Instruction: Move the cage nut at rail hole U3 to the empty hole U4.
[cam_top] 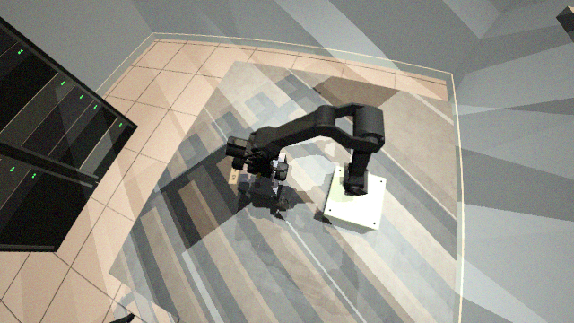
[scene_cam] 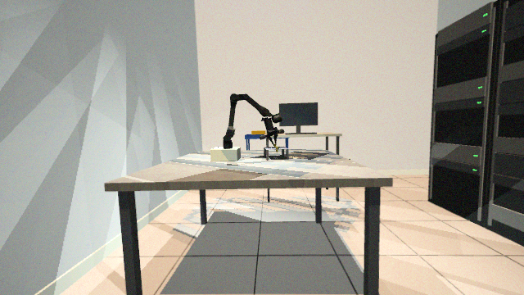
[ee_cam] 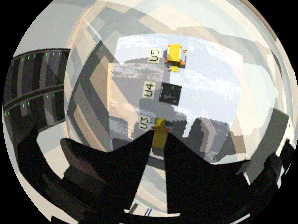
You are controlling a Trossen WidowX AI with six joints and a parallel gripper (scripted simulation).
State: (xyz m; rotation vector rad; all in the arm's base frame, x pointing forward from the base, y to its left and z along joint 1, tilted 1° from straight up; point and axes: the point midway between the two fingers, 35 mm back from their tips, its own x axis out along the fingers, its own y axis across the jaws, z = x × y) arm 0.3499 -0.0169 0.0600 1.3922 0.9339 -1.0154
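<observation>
From here, the gripper (cam_top: 265,168) (scene_cam: 276,145) (ee_cam: 158,135) grips the yellow cage nut (ee_cam: 160,127) by U3, with the empty U4 hole (ee_cam: 170,94) lying straight toward U5.

Dark server racks (cam_top: 45,135) (scene_cam: 463,123) (ee_cam: 37,90), tiled floor (cam_top: 148,85) (scene_cam: 401,238).

This looks like a server room or an electronics lab: tall black equipment racks with small green lights (cam_top: 96,179) (scene_cam: 490,123) (ee_cam: 37,85) stand beside a long grey-brown worktable with dark legs (cam_top: 404,251) (scene_cam: 246,184). Beyond that table, a flat black monitor (scene_cam: 298,114) stands on another desk (scene_cam: 327,134).
</observation>
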